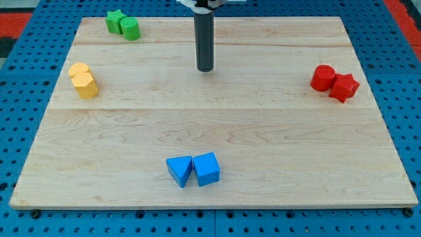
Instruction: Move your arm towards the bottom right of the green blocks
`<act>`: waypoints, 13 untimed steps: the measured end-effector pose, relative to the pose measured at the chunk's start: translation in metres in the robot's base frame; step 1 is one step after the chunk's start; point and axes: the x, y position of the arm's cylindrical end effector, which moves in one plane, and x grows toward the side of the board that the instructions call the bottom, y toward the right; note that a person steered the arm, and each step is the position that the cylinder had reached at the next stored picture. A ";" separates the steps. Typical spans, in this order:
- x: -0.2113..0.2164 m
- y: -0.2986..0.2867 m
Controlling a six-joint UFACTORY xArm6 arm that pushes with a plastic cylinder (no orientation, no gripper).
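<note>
Green blocks, a star [115,20] and a cylinder [131,29] touching it, are seen up and to the view's left of my tip [205,69], well apart from it on the wooden bench [276,131]. No gripper is fitted, so none can be reported as spread or pressed together.

A: Greens? Tip?
B: Green star block [115,20] touching green cylinder [131,29], view's top left. My tip [205,68] well right of them, slightly lower.
A: Others?
B: Yellow pair [83,80] left; red pair [334,82] right; blue pair [193,170] bottom.
</note>
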 end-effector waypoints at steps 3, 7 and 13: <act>0.000 0.012; 0.003 0.012; 0.003 0.013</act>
